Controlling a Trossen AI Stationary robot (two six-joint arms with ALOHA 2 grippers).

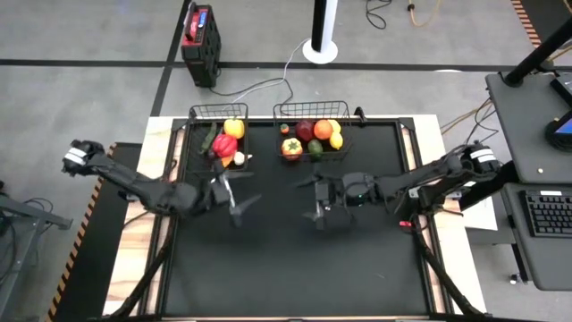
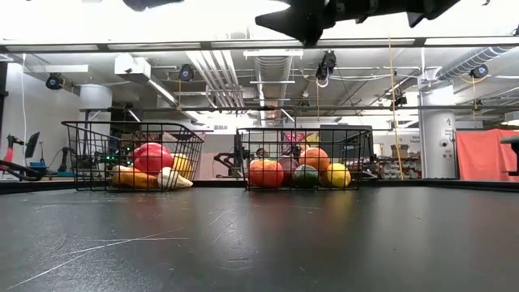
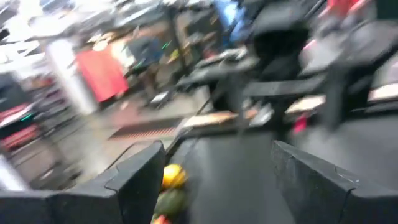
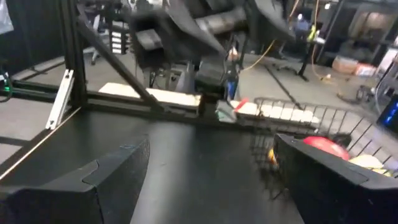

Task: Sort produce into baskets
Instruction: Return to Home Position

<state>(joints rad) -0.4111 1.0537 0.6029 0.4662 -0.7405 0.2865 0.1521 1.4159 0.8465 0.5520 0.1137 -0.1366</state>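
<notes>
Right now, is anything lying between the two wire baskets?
No. The high view shows only bare black tabletop between the narrower basket and the wider basket; the low view shows that gap empty too.
</notes>
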